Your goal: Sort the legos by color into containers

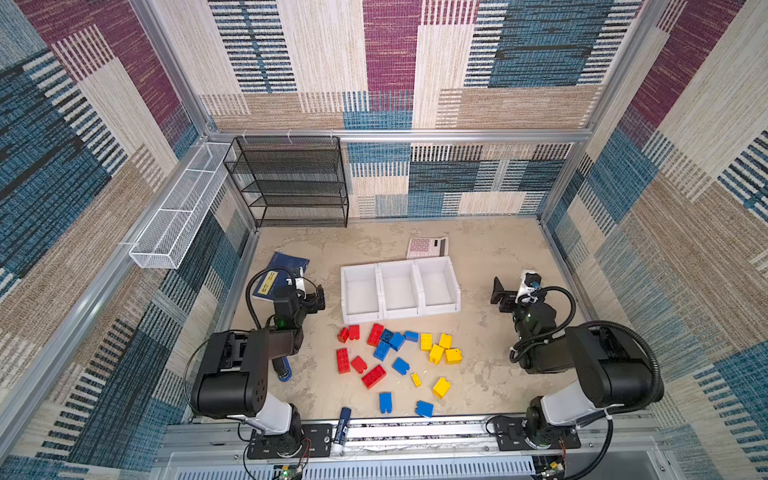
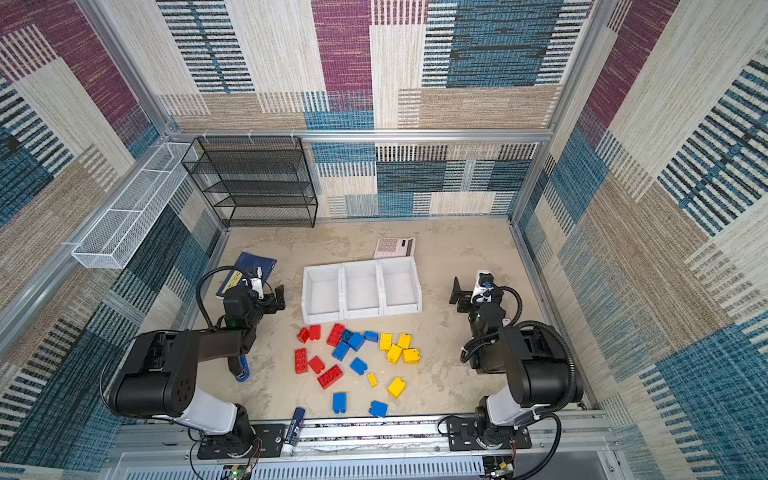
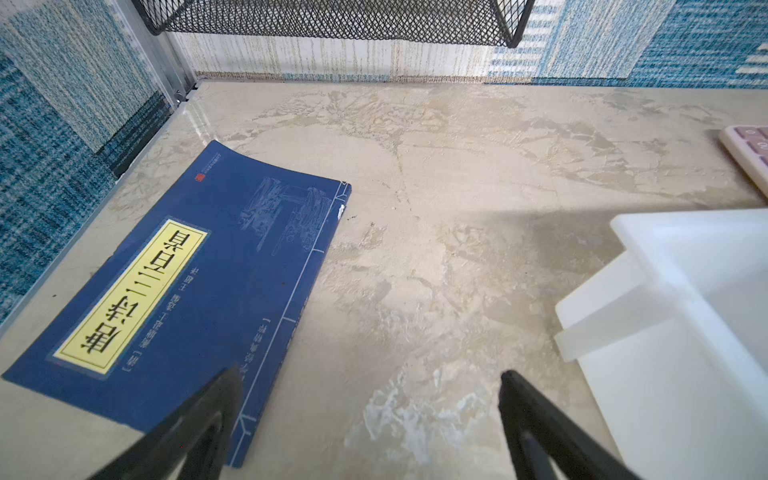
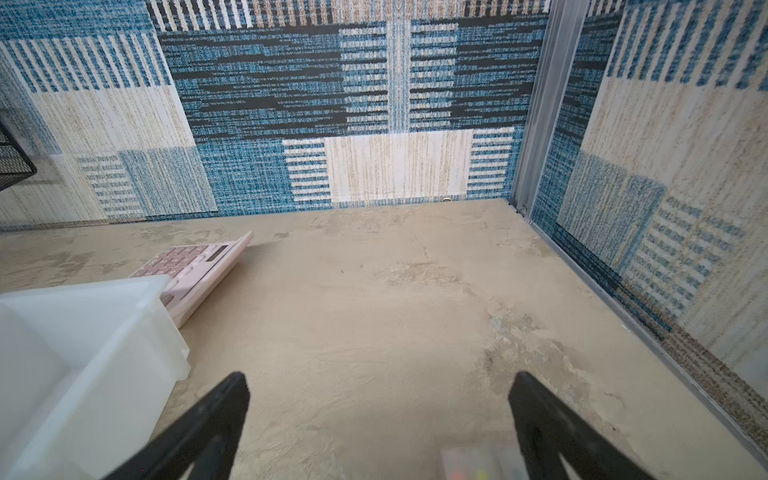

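Both top views showed the legos [image 1: 374, 376] loose on the worktop [image 1: 482, 340] at 6 o'clock from the containers [image 1: 401, 312]. The wrist views showed instead the left fingers [image 3: 199, 428] spread beside a blue book [image 3: 199, 291] and the right fingers [image 4: 199, 432] spread near a pink calculator [image 4: 195, 257].

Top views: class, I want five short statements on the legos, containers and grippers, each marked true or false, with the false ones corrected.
1. All three containers are empty. True.
2. In both top views the yellow legos lie left of the red legos. False: they lie to the right.
3. The left gripper and right gripper are open, holding nothing. True.
4. The calculator lies among the red legos. False: it lies behind the containers.
5. A blue book lies near the left gripper. True.
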